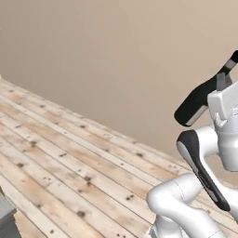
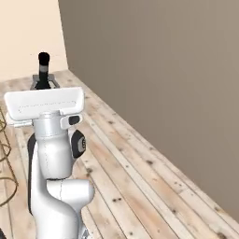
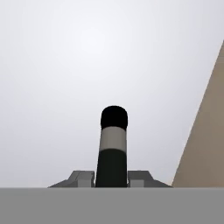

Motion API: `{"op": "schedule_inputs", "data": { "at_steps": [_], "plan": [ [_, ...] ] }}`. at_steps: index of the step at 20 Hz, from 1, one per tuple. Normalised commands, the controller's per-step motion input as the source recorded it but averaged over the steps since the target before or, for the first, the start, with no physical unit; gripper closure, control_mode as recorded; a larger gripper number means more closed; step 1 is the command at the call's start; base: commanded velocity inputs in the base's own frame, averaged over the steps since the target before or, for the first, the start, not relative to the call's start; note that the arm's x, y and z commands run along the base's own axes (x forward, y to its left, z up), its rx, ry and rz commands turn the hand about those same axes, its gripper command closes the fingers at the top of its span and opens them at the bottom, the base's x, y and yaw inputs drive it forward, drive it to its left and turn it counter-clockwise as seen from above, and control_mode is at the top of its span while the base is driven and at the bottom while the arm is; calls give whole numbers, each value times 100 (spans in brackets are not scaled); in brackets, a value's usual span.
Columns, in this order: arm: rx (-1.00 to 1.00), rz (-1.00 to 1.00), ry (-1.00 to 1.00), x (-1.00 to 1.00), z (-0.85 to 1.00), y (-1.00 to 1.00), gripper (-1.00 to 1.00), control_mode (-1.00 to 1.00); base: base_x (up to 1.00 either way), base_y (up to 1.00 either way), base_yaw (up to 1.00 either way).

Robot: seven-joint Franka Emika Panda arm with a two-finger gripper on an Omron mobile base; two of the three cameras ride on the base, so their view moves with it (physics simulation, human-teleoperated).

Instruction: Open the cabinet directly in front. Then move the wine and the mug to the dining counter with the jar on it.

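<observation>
Carrying the wine [image 1: 200, 100] aloft, the gripper [image 1: 222, 81] is clamping its jaws on the bottle, which is slanting up past the arm over a plank floor [image 1: 69, 158] beside a tan wall [image 1: 116, 56] in the left base view. In the right base view the bottle's capped neck is poking up behind the hand. In the hand view the bottle is standing between the fingertips [image 3: 83, 177], so the transfer is underway, and next the base is probably needing to bring the dining counter into view before lowering.

Furnished room — plank floor [image 1: 69, 153] meeting a plain wall [image 1: 116, 56].

Pale knotted boards are running diagonally up to the taupe wall; left of it, in the right base view, a lighter cream wall [image 2: 28, 32] is catching more light — a corner.
</observation>
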Motion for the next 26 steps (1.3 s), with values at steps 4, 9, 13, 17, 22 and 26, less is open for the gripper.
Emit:
{"op": "schedule_inputs", "data": {
  "at_steps": [4, 9, 13, 17, 22, 26],
  "plan": [
    [0, 0, 0, 0, 0, 0, 100, 100, 68, 0, 81],
    [0, 0, 0, 0, 0, 0, 100, 100, 62, -2, 81],
    [0, 0, 0, 0, 0, 0, 100, 100, 66, -35, 67],
    [0, 0, 0, 0, 0, 0, 100, 100, 91, -47, 62],
    [0, 0, 0, 0, 0, 0, 100, 100, 98, -49, 60],
    [0, 0, 0, 0, 0, 0, 100, 100, 81, -68, 52]
  ]
}}
